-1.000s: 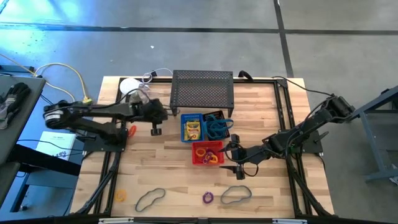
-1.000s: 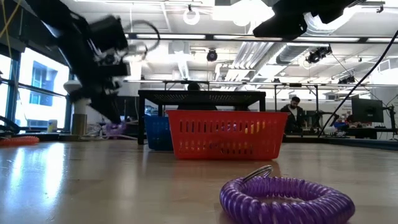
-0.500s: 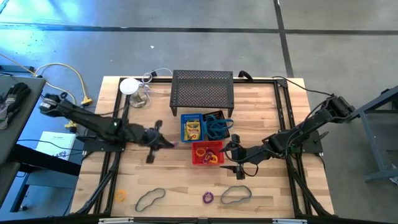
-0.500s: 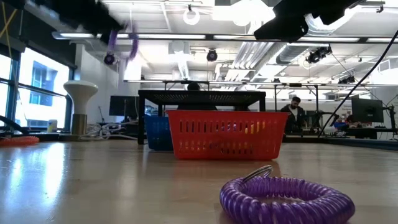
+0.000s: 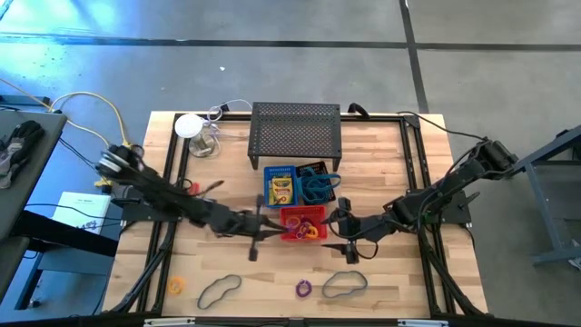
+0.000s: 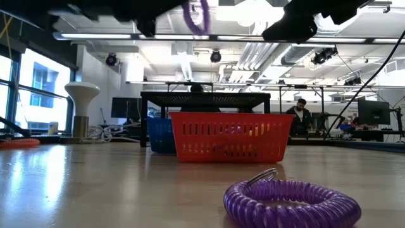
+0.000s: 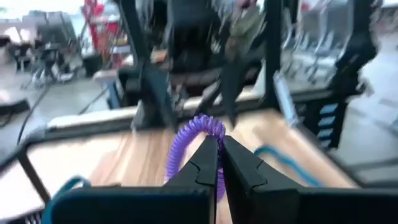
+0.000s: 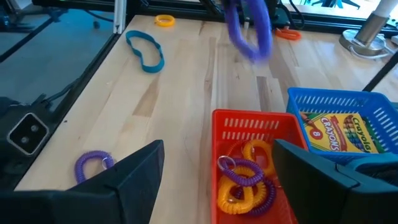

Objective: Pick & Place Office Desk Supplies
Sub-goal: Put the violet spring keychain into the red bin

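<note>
In the high view, the left gripper (image 5: 260, 227) sits just beside the red bin (image 5: 302, 223), its load too small to make out, while the right gripper (image 5: 343, 233) waits partly open on that bin's other side, and the blue bin (image 5: 280, 185) holds a yellow crayon box (image 5: 282, 189). In the low view both grippers are cut off at the upper edge, a blurred purple ring (image 6: 197, 16) hangs there, and a second purple ring (image 6: 291, 202) lies on the tabletop (image 6: 95, 183). The left wrist view shows the left gripper clamped tight on the purple ring; the right wrist view shows purple and yellow rings (image 8: 244, 186) inside the red bin.
</note>
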### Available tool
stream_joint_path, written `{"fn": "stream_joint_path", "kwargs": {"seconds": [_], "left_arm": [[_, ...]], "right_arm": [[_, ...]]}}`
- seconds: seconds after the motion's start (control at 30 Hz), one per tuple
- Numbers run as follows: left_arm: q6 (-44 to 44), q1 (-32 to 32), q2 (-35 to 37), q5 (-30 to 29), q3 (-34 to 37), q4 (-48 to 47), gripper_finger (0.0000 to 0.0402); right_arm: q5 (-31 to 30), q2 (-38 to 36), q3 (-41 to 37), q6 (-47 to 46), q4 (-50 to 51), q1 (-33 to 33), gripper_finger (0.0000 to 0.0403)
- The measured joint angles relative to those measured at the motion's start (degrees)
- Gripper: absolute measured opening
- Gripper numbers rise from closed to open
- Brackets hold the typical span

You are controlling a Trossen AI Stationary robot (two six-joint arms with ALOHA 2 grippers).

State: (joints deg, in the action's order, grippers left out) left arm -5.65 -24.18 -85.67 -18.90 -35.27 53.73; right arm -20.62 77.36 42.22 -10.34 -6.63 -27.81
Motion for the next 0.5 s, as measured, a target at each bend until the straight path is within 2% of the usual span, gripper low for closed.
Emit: {"fn": "stream_joint_path", "kwargs": {"seconds": [0.13, 0.37, 0.5], "left_arm": [[0.64, 1.98, -5.45, -0.07, -3.37, -3.72, 0.0002], [9.37, 3.63, -6.67, 1.10, -10.46, -28.66, 0.0002], [9.82, 4.26, -6.64, 1.36, -11.31, -30.38, 0.0005]], "right_arm": [[0.00, 0.00, 0.00, 0.04, 0.15, -0.42, 0.0286], [0.00, 0.02, 0.02, 1.06, 0.31, -0.44, 0.0286], [-0.24, 0.02, 0.02, 0.94, 0.24, -0.44, 0.0286]]}}
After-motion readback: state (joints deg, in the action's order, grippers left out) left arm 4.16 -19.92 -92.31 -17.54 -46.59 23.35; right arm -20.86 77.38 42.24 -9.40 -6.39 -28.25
